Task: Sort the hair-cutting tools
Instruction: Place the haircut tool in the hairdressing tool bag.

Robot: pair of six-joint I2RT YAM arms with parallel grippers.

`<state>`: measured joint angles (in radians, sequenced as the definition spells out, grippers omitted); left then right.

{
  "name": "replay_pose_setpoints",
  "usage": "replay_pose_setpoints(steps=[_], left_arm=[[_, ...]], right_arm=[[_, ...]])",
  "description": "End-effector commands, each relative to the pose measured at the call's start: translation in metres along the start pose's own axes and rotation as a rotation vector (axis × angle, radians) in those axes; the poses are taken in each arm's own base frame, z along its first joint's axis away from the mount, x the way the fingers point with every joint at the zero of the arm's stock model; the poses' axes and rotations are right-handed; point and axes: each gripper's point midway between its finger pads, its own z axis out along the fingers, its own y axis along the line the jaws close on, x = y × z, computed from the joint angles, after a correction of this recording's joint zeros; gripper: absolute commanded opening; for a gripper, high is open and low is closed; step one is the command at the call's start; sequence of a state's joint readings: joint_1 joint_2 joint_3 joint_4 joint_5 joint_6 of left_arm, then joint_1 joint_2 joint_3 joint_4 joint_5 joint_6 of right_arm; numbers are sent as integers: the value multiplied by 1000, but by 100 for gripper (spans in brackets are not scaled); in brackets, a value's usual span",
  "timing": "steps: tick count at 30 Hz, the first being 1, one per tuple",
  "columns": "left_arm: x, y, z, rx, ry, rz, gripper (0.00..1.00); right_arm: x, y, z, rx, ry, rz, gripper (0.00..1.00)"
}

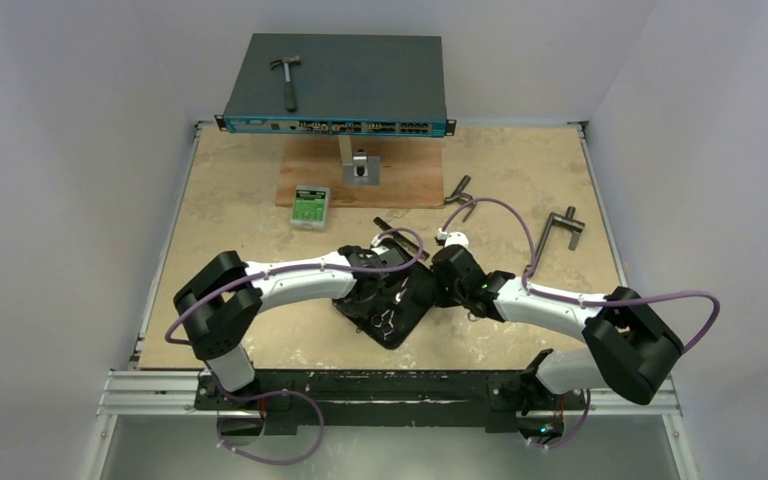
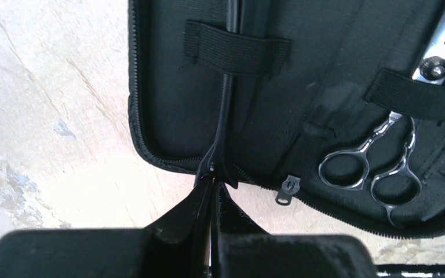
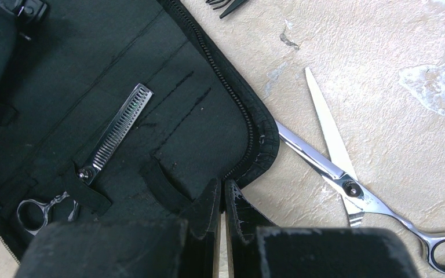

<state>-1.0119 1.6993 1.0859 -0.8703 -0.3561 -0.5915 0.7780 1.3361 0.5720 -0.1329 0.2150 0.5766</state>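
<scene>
An open black case (image 2: pixel 336 69) lies on the table. In the left wrist view a slim black hair clip (image 2: pixel 227 110) runs under an elastic strap (image 2: pixel 234 53). My left gripper (image 2: pixel 213 186) is shut on its near end at the case's zip edge. Silver thinning scissors (image 2: pixel 382 165) sit under another strap in the case (image 3: pixel 168 69), their toothed blade (image 3: pixel 119 127) seen from the right wrist. My right gripper (image 3: pixel 222 194) is shut, with the case's rim between its tips. A second pair of scissors (image 3: pixel 339 174) lies half open on the table. Comb teeth (image 3: pixel 226 6) show at the top.
Two grey T-handle tools (image 1: pixel 460 192) (image 1: pixel 565 228) lie at the back right. A green box (image 1: pixel 310 206) and a wooden board (image 1: pixel 360 170) are behind the case. A hammer (image 1: pixel 287 78) rests on a network switch (image 1: pixel 360 75). Both arms meet near the case (image 1: pixel 390 310).
</scene>
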Motion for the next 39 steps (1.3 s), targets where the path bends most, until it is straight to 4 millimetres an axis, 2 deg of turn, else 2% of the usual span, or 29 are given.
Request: replay_pose_setpoints(steps=[1,15,22,30,39], left_arm=[[-23,4,2,-26,-82,-61,0],[-48,-6,1,8,-152,-38,0],[-58,-5,0,-11,-176,-37,0],[-61,19,-3,-100,-176,-91,0],[-60,40,-24,-109,-239,-161,0]], right_arm=[[-16,14,-3,-50,-37,-7,0],[-14,16,-1,-57,-24,-18,0],[-13,16,0,-54,-15,-26,0],[-12,17,1,-56,-7,-29,0],[-17,13,-3,-33,-16,-31,0]])
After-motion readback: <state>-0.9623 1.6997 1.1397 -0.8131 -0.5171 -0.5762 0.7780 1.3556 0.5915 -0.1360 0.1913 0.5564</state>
